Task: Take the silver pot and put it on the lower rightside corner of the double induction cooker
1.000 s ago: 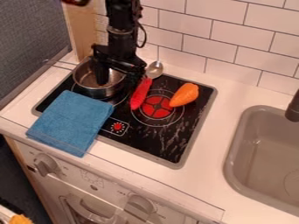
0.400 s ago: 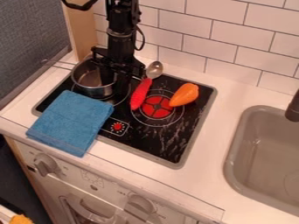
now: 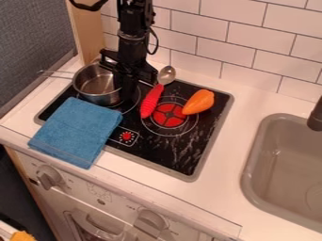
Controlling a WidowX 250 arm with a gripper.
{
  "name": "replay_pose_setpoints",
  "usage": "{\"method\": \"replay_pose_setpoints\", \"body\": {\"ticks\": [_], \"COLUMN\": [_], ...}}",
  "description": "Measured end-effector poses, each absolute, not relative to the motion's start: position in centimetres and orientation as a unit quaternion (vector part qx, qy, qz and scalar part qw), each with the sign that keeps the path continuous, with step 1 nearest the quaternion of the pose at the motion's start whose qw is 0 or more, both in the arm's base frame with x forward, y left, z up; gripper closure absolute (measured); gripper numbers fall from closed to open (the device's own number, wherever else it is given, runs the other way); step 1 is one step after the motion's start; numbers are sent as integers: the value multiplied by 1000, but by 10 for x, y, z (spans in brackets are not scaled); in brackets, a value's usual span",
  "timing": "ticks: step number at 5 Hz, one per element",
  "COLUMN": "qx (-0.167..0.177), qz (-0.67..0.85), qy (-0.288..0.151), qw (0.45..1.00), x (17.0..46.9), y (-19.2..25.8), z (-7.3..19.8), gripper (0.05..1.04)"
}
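The black gripper hangs at the right side of the silver pot, close against its rim and covering part of it. The pot is held by its rim in the gripper. The pot is upright on the back left part of the black double induction cooker, its thin handle pointing left past the cooker's edge. Part of the left cooking ring shows beside the pot.
A blue cloth covers the cooker's front left corner. A spoon with a red handle lies right of the gripper, then an orange pepper-like toy. The sink is further right; a tiled wall stands behind.
My gripper has closed on the pot's rim at its right side. The pot has since shifted slightly left with its handle; the cloth, spoon and orange toy have stayed put.
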State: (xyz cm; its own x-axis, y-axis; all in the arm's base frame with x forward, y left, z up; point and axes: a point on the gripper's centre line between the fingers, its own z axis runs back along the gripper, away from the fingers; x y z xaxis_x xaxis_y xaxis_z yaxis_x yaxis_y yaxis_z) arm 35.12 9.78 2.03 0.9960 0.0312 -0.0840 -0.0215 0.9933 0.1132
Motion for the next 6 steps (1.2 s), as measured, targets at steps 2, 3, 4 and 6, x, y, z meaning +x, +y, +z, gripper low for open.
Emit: {"method": "replay_pose_setpoints", "body": {"ticks": [2, 3, 4, 6], "qx": [60, 52, 44, 24], "qz": [-62, -120, -136, -163], "qy": [-53, -69, -46, -21], "qw": [995, 989, 989, 986], "x": [351, 332, 296, 286], "y": [48, -2, -40, -78], "z": [87, 105, 96, 71], "gripper": [1004, 1004, 1004, 1004]}}
